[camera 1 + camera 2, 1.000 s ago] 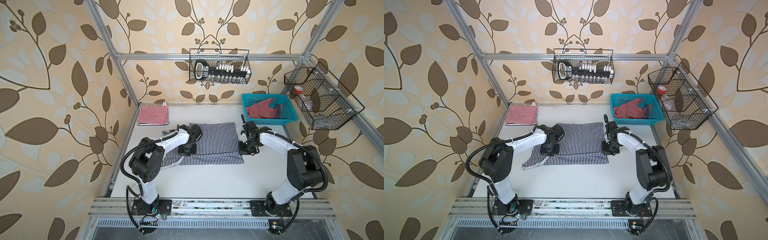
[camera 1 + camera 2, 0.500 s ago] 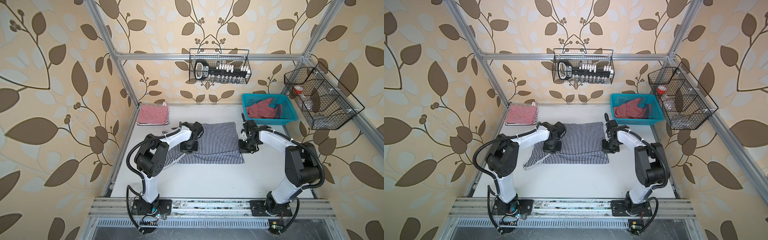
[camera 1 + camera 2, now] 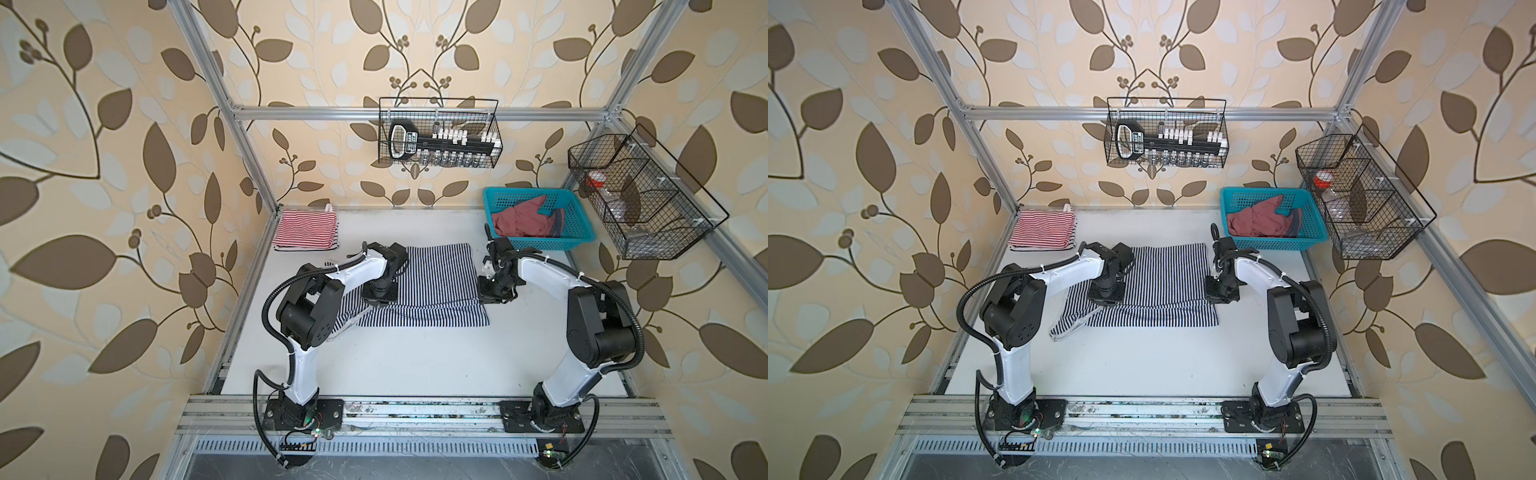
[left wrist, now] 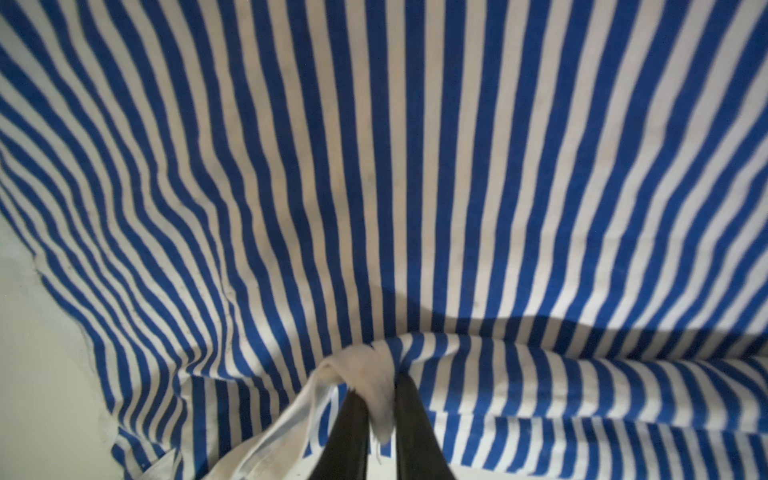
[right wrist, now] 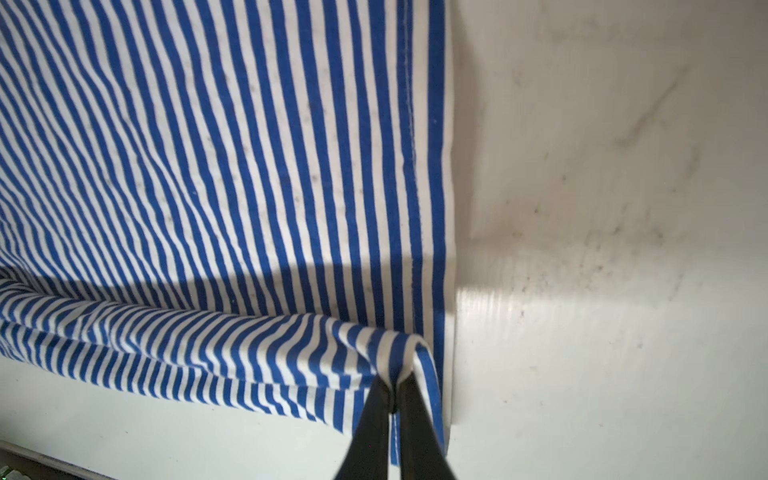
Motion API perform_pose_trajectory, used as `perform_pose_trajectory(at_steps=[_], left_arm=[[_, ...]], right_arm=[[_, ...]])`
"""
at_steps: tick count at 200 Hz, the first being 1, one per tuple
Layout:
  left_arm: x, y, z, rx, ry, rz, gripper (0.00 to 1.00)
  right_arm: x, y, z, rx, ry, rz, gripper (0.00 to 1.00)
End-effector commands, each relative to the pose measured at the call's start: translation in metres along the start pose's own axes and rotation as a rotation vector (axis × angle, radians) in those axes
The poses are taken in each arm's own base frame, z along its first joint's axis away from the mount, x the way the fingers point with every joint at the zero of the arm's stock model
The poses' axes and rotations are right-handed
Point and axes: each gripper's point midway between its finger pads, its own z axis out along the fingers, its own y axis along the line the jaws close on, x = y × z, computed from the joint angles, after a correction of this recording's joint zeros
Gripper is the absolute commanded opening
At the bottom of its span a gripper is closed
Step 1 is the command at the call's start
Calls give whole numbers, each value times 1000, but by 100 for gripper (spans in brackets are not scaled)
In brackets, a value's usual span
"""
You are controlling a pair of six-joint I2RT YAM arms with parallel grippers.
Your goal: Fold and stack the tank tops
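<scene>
Lying half-folded on counter (image 3: 415, 365), navy-striped tank top (image 3: 436, 274), near edge rolled over; your left pincer (image 4: 380, 390) and right pincer (image 5: 394, 384) both clamp fold.

white table (image 3: 415, 365), navy striped top (image 3: 436, 274), red striped top (image 3: 305, 230), turquoise basket (image 3: 536, 244)

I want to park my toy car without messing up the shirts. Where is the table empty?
Bare table on the near side of the navy-striped top; also behind it, between the red-striped top and the turquoise basket. The middle is crowded with cloth.
</scene>
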Motion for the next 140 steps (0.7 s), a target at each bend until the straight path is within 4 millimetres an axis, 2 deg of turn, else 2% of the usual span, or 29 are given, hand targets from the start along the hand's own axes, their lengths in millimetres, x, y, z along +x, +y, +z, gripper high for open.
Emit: perform_pose_trajectory(at_steps=[1, 15, 48, 65, 81, 109, 140], left_arm=[[-13, 2, -13, 14, -24, -27, 25], [-21, 1, -20, 17, -47, -36, 33], [-37, 2, -44, 12, -111, -49, 40], [-42, 12, -60, -24, -151, -54, 44], [-37, 28, -76, -76, -180, -64, 45], [-5, 64, -94, -176, -188, -91, 43], [51, 104, -86, -277, -121, -157, 37]], right_arm=[[-12, 1, -5, -11, -14, -6, 13], [-20, 1, -11, -21, -35, 4, 16], [-29, 7, -25, -49, -89, 13, 20], [-30, 8, -34, -50, -113, 7, 23], [-27, 15, -43, -78, -134, -9, 24], [-12, 34, -48, -119, -158, -57, 25], [3, 62, -38, -163, -134, -132, 25]])
